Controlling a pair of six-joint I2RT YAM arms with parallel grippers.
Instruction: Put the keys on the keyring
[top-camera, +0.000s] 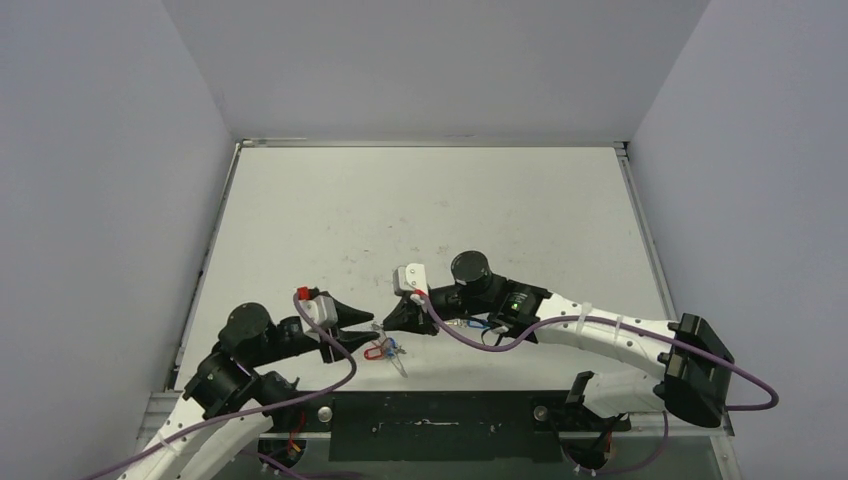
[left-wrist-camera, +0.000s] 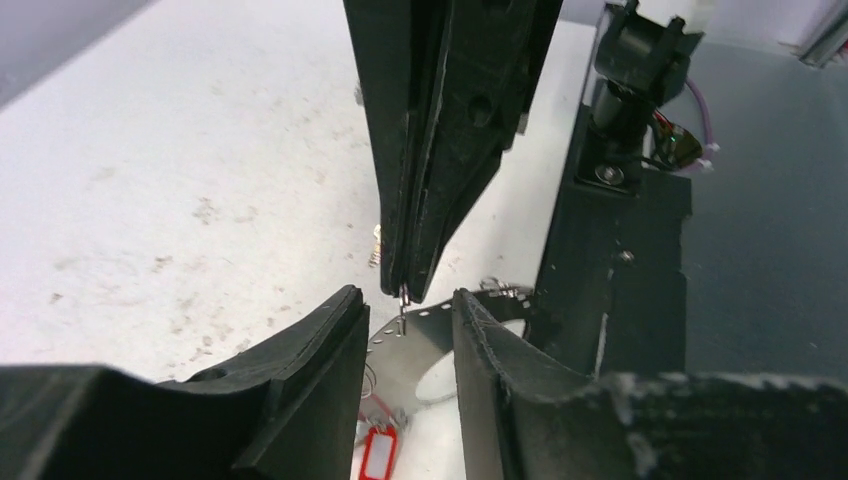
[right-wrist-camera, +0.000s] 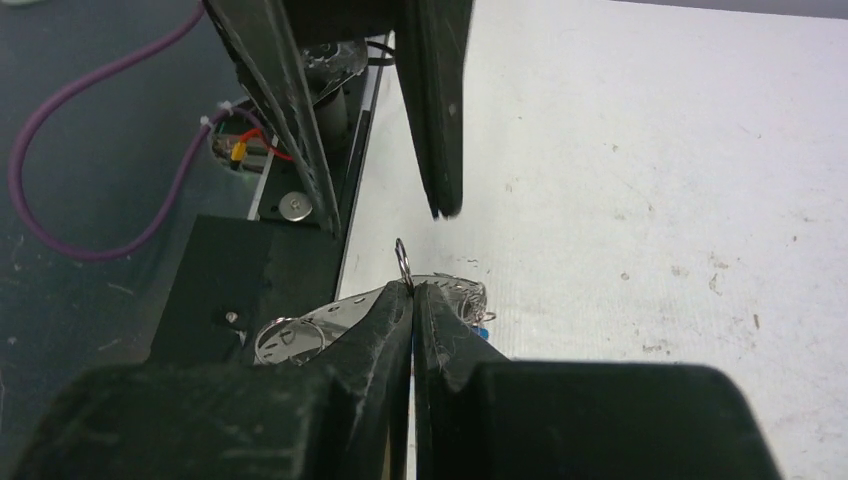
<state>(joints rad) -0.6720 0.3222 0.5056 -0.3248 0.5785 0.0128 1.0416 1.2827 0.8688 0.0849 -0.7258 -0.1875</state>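
Note:
My right gripper is shut on a small silver wire ring that sticks up from its tips. A bit of the light blue tag shows just beside its fingers. My left gripper is open, facing the right gripper tip to tip, with the held ring between its jaws. The red-tagged key hangs just below both grippers. A thin wire of the keyring shows next to it; most of the hoop is hidden.
A perforated silver metal plate hangs just under the grippers. The black base plate and purple cables run along the front. White walls enclose the table.

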